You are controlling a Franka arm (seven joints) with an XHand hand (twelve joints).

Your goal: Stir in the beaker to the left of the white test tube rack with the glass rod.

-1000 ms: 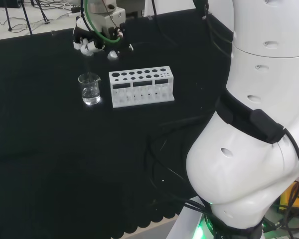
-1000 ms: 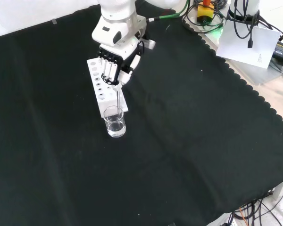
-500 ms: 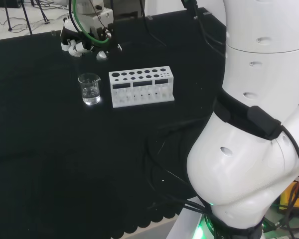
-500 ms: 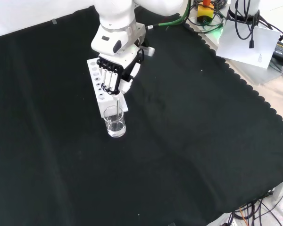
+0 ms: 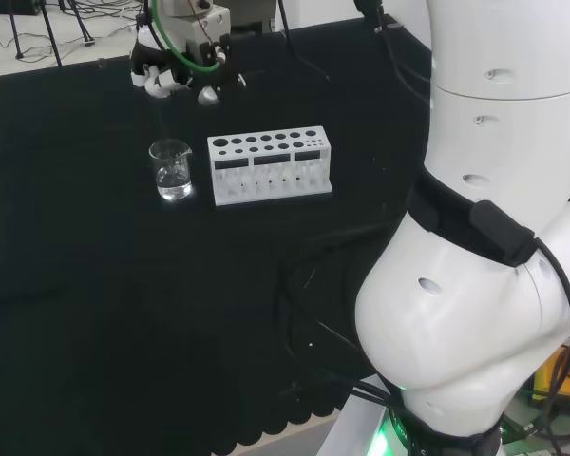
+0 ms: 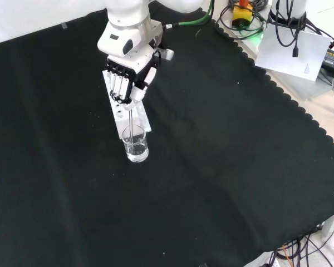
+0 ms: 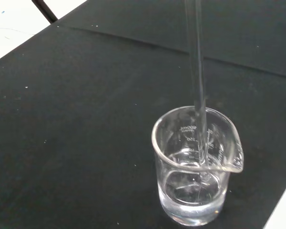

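hand: black and white hand (image 6: 126, 84) up over the rack in front view, fingers (image 6: 118, 88) curled down and clamped on the top of the glass rod; in head view hand (image 5: 178, 76) sits above and beyond the beaker, far side of the cloth
glass rod: thin clear rod (image 6: 132, 119) runs from the fingers down into the beaker, close to upright in front view; wrist view shows rod (image 7: 196, 71) crossing the rim, lower end in the liquid near the bottom; hard to make out in head view
beaker: small clear glass beaker (image 6: 136, 144) with spout, upright on the cloth, near end of the rack in front view, just beside it; in head view beaker (image 5: 172, 169) stands left of the rack, small gap between; wrist view beaker (image 7: 195, 171) has clear liquid in the lower part, printed marks on the wall
rack: white test tube rack (image 5: 270, 166) with rows of round holes, long side across head view, right of beaker; in front view rack (image 6: 118, 108) runs away from camera, far part hidden under the hand
cloth: black cloth (image 6: 222, 167) covers the bench, scalloped edge at right in front view
arm: big white links (image 5: 494, 237) at right of head view; white wrist link (image 6: 125, 28) above the hand in front view
contact: rod inside the beaker, tip in liquid; cannot tell if it touches the glass wall
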